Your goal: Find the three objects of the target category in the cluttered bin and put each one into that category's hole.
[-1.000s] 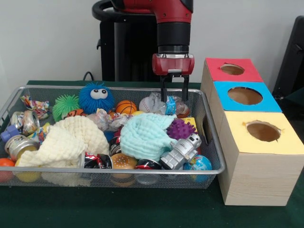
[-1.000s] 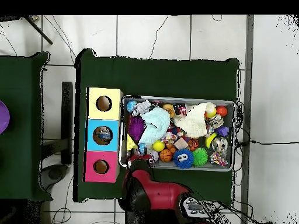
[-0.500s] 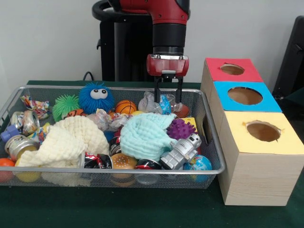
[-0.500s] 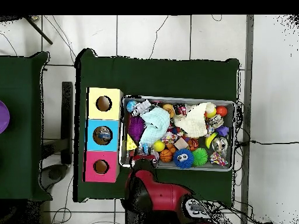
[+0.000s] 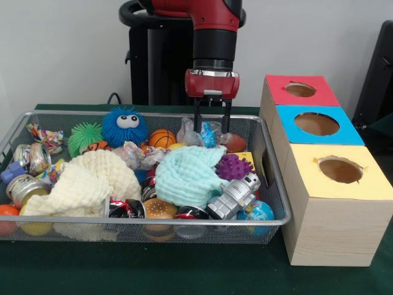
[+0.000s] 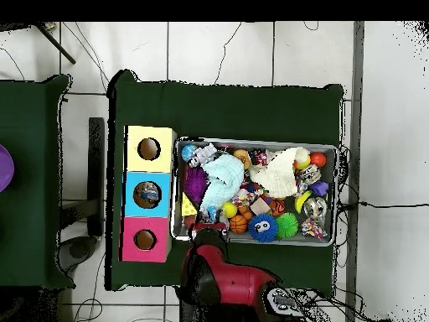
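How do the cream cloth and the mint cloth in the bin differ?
Colour: the cream cloth is pale yellow-white, the mint cloth pale blue-green. Place, front view: the cream cloth lies left of centre, the mint cloth right of centre beside the purple spiky ball. Spread: the cream cloth sprawls wider toward the bin's left end; the mint cloth is bunched more compactly. Both are crumpled, waffle-textured and draped over other items in the wire bin.
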